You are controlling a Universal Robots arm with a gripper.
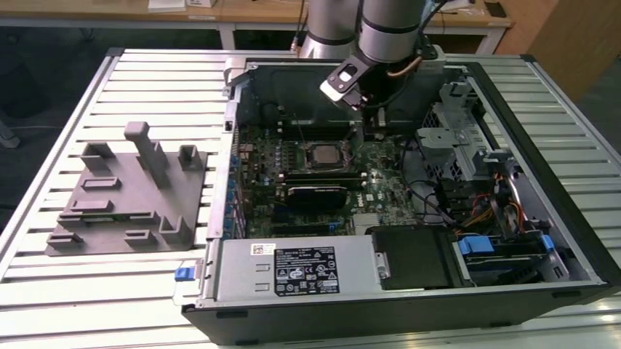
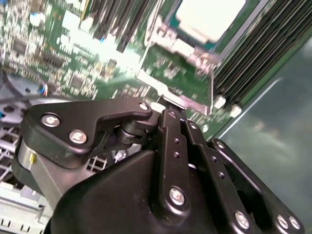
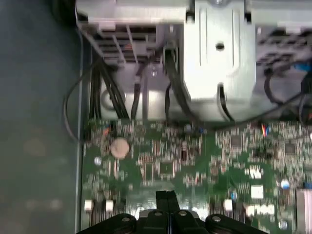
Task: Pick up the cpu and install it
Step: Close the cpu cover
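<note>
Exterior view takes in slatted table (image 1: pixel 58 305), open PC case (image 1: pixel 388 320), and grey fixture (image 1: pixel 116 211) just beside case on the exterior view's left. Arm (image 1: pixel 388 29) is over the case. First wrist view shows gripper (image 3: pixel 166 195) jaws pressed together, empty, above motherboard (image 3: pixel 161 161). Cpu (image 2: pixel 209 17), a pale silvery square, sits in socket mid-case. Table is pale metal slats, w/ wooden desks (image 1: pixel 262 11) behind.
</note>
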